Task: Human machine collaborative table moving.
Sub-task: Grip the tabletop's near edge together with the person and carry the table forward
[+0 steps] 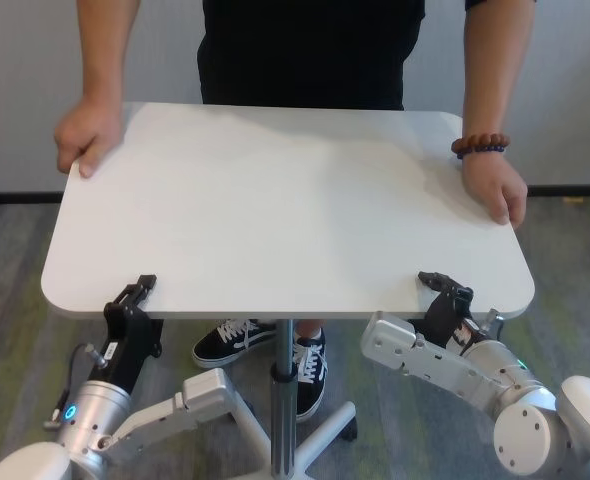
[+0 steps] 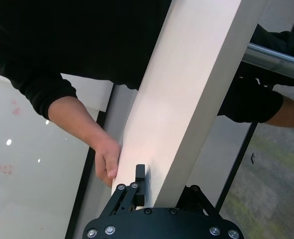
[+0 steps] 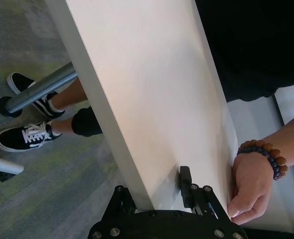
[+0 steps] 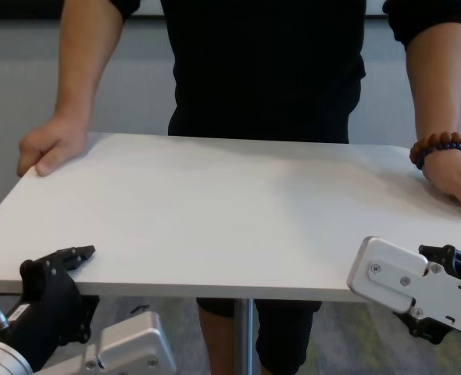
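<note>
Both end effectors were placed around the near edge of the counter (image 1: 275, 220): the left end effector (image 1: 135, 292) straddled the thin rim close to the near left corner, one finger above and the other beneath, and the right end effector (image 1: 443, 288) straddled the same edge near the right corner in the same way. The wrist views showed each pair of fingers around the white slab with a gap under the upper finger. Across from the robot, the human (image 1: 310, 50) stood against the far edge, right hand (image 1: 87, 135) curled over one far corner, left hand (image 1: 495, 190) with a bead bracelet (image 1: 480, 146) over the other. The counter sat level on its pole (image 1: 283, 400), whose base legs spread on grey carpet (image 1: 15, 290). The person's sneakers (image 1: 260, 350) stood just beside the pole under the slab. Open carpet lay to either side of the counter, and a pale wall (image 1: 25, 90) rose behind the person.
</note>
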Tool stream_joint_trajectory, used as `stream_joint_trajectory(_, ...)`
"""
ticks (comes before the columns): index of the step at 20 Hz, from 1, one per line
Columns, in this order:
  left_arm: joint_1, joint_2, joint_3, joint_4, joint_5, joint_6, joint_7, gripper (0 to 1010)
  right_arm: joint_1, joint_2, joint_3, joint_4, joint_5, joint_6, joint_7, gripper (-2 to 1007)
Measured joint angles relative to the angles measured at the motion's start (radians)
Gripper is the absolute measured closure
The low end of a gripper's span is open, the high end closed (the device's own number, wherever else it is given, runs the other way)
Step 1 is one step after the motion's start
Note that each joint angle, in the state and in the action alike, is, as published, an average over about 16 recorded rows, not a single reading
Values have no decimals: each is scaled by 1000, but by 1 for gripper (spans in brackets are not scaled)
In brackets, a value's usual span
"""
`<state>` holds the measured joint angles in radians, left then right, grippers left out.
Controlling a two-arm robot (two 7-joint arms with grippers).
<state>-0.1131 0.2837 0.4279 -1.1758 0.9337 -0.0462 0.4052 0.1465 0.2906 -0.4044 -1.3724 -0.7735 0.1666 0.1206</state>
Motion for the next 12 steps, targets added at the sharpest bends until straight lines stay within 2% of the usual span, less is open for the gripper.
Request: stream_joint_trajectory(12,-31,-11,5,42,10,4,16,735,32,-2,-4,39,2,-9,-5,621)
